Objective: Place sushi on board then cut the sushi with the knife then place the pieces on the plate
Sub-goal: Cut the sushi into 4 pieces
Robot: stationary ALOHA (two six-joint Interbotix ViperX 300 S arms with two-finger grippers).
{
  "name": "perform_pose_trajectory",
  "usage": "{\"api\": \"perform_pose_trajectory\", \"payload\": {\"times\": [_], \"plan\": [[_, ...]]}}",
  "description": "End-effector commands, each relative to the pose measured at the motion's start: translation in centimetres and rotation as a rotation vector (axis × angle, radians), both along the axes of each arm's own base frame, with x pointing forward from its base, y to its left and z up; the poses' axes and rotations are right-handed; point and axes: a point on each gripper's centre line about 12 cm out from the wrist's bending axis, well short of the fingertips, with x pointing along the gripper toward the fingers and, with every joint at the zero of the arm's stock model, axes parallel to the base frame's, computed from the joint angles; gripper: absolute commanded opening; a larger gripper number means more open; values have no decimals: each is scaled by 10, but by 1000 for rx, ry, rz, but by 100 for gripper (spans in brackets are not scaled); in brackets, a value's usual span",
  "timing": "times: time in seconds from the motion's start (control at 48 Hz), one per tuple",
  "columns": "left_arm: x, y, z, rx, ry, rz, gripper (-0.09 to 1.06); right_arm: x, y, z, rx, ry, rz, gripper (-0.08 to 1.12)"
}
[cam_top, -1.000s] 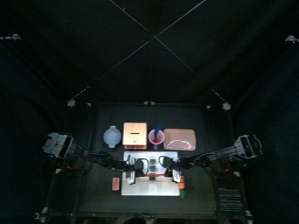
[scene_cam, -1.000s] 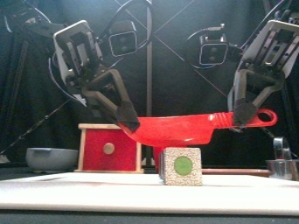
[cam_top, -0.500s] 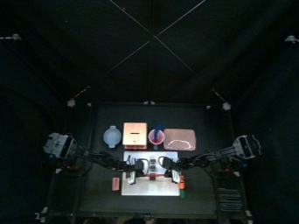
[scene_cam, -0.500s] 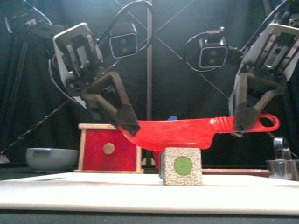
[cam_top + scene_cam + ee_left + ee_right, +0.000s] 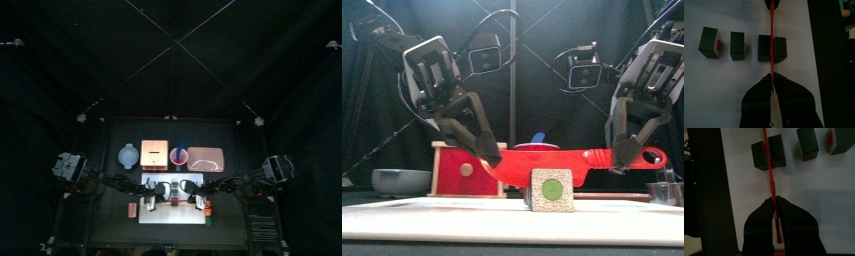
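Sushi blocks (image 5: 737,45), knife (image 5: 772,30) across (wrist views)

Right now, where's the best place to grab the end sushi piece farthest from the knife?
Probably from straight above, across the flat sides of the end sushi piece: on the white board, the gap to its neighbour leaves room for the jaws.

Glossy plastic: red knife (image 5: 516,168). Smooth, matt: white board (image 5: 422,215). Pale wood: box (image 5: 154,150). Speckled face: sushi piece (image 5: 549,190).
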Motion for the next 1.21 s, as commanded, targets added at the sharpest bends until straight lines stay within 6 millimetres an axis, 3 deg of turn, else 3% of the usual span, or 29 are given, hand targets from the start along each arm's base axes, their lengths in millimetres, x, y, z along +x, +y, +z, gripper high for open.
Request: {"api": "perform_pose_trajectory", "payload": {"times": [0.021, 0.458, 0.771, 1.0, 1.208], "plan": [[5, -2, 2, -17, -6, 12, 44, 4, 4, 3, 16, -2, -1, 32], [3, -10, -3, -42, 15, 19, 44, 7, 17, -2, 33, 16, 18, 32], [6, -24, 12, -56, -25, -9, 44, 6, 28, 5, 52, -2, 36, 32], [6, -21, 26, -47, -61, -19, 44, 6, 21, 26, 29, -71, 55, 32], [8, -7, 56, 8, -157, -48, 45, 9, -3, 60, 4, -176, 22, 32]]}}
